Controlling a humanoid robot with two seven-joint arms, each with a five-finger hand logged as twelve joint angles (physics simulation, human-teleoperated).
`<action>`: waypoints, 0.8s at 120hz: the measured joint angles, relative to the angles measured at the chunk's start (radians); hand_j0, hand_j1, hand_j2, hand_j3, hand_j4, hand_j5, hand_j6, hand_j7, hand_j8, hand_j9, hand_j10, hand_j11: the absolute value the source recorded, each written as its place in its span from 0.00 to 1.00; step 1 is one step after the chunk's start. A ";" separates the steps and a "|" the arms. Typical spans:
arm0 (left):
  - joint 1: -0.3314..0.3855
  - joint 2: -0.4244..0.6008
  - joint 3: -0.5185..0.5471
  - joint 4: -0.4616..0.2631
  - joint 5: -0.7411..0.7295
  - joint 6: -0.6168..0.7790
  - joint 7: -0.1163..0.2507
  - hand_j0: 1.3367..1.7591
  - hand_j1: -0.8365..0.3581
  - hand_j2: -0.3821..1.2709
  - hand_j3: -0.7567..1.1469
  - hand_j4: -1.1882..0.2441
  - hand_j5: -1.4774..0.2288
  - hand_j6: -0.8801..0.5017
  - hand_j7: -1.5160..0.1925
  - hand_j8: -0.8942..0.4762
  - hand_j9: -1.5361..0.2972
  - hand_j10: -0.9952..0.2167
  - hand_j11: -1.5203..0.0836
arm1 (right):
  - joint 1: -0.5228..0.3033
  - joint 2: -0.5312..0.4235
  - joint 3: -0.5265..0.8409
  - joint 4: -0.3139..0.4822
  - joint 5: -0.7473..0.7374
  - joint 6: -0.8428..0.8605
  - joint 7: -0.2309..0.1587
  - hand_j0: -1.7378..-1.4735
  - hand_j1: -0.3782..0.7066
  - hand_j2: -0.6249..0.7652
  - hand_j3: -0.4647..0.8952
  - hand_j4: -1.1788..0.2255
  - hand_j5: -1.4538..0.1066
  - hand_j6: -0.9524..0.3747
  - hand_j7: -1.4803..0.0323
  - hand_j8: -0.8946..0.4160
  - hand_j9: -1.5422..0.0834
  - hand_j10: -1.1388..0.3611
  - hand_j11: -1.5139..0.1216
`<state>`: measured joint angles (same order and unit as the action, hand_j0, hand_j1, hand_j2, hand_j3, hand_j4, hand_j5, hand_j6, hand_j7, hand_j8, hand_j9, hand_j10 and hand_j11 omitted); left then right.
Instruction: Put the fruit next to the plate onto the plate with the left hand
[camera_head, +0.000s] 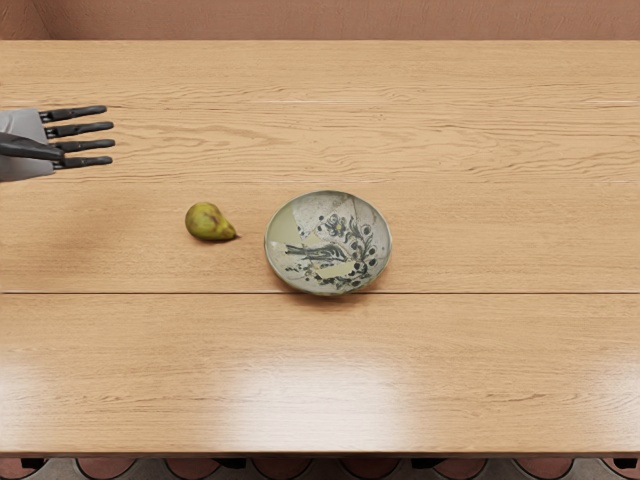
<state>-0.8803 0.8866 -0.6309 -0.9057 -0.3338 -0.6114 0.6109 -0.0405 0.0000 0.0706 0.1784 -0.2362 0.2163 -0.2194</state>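
Pear (209, 222) beside plate (274, 240), left hand (48, 142) apart

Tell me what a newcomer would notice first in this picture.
Probably the patterned plate near the middle of the table, with its dark painted decoration. Just to its left lies a small yellow-green pear, apart from the plate. At the picture's left edge the left robot hand shows open, fingers pointing right, well away from both.
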 joint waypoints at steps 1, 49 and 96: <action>0.000 0.000 0.000 0.000 0.000 0.000 0.000 0.76 0.97 0.24 0.40 0.82 0.85 0.62 0.87 0.64 0.82 0.80 0.93 | 0.000 0.000 0.000 0.000 0.000 0.000 0.000 0.30 0.05 0.45 0.34 0.82 0.91 0.70 0.96 0.67 0.93 0.75 0.91; -0.155 -0.105 0.052 -0.007 0.373 0.000 0.000 0.76 0.98 0.23 0.40 0.82 0.86 0.63 0.88 0.64 0.83 0.81 0.94 | -0.002 0.000 0.001 0.000 0.000 0.000 0.000 0.30 0.05 0.45 0.34 0.82 0.91 0.70 0.96 0.67 0.93 0.75 0.91; -0.215 -0.198 0.057 -0.256 0.967 0.000 0.000 0.76 0.96 0.24 0.40 0.81 0.84 0.61 0.86 0.63 0.82 0.79 0.92 | -0.002 0.000 0.001 0.000 0.000 0.000 0.000 0.30 0.05 0.45 0.34 0.82 0.91 0.70 0.96 0.67 0.93 0.74 0.91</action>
<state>-1.0953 0.6888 -0.5740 -1.1614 0.6336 -0.6113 0.6109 -0.0424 0.0000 0.0721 0.1780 -0.2362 0.2163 -0.2194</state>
